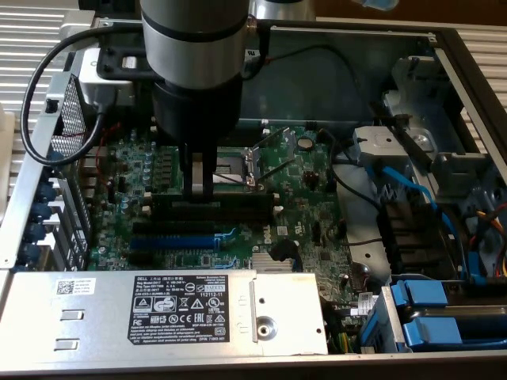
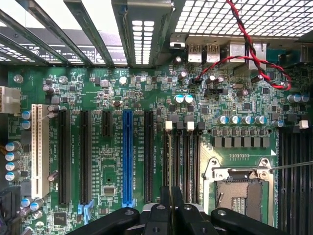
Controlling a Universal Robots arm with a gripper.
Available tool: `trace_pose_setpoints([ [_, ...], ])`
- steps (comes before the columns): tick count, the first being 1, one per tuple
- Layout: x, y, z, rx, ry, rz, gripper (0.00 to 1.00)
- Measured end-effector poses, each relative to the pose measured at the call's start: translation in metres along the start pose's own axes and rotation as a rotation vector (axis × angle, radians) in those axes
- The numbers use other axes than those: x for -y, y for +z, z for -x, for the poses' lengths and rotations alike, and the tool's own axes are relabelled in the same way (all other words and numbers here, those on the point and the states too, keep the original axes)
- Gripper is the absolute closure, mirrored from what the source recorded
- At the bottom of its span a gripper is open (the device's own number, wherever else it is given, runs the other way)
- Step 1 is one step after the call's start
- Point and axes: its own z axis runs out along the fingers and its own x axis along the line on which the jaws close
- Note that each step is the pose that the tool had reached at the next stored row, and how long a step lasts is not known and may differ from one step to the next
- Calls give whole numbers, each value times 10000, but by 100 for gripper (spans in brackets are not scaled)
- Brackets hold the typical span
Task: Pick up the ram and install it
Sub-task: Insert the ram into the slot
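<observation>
Directly beneath the gripper sits the bank of memory slots; the arm stands upright over the motherboard. Its fingers are pinched almost fully together, with only a thin gap, clamped on the top edge of the ram. This shows as a long dark strip with a green tint, running out lengthwise to both sides of the fingers. It lies parallel to the slots and right down on them; cannot tell whether it is seated or only touching. Just past the slots on one side of the fingers: CPU socket, close by. On the opposite side: a black slot, then the blue slot, both clear of the fingers. Further out past the blue slot, well apart: labelled metal cover. From the wrist, the fingertips hang close together over the memory slots, with the white clips at the slots' far ends. A red-and-black twisted wire lies well beyond those, by the rear ports
</observation>
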Motion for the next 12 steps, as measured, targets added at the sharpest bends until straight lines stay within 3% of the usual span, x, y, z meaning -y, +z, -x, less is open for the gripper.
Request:
trace_pose_setpoints([
  [12,-9,8,1,1,-1,0,87],
])
